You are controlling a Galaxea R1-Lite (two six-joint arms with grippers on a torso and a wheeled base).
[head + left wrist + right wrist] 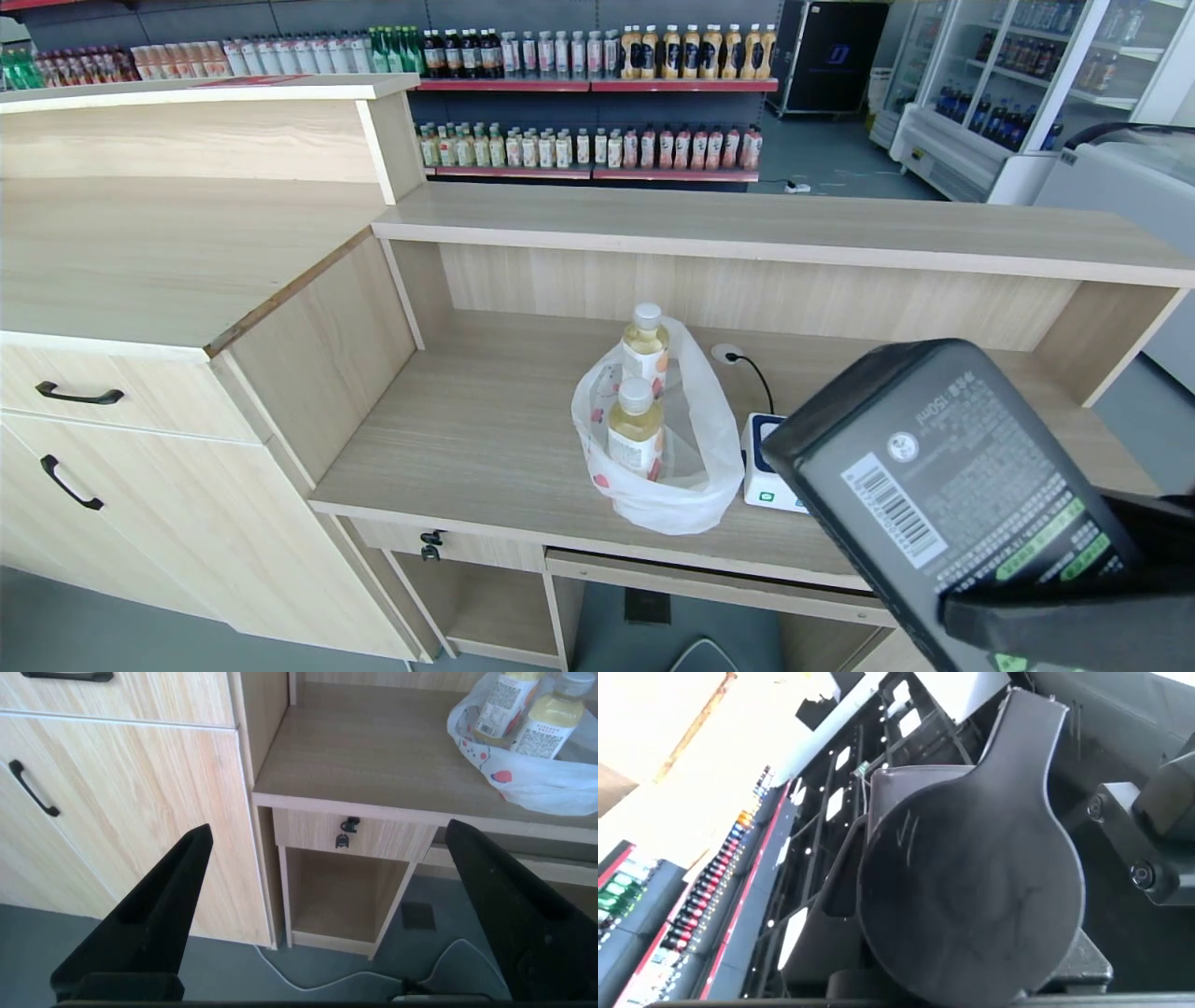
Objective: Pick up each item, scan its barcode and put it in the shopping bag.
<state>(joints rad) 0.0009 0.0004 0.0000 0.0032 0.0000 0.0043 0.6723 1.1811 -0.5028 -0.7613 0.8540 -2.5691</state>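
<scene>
You have the right gripper [1074,618] clamped on the black container [943,485], which is raised off the bench close under the head camera, toward the bench's front right corner. Its barcode label faces up, away from the scanner [764,459], so in my judgement the scan calls for turning that face toward the scanner's window. The scanner sits near the front edge, just beside the shopping bag [700,471], an arrangement that keeps scanning and bagging close together. The bag stands open-mouthed near the middle of the front edge with two bottles [637,425] upright inside, and there appears to be room for more. Your left gripper [329,835] is held wide and empty, well above bench height before the bench's front left corner, clear of the work. The bench [485,420] is pale wood grain, walled at back and sides. Drink shelves [597,56] and glass-door coolers [1008,84] line the room behind.
</scene>
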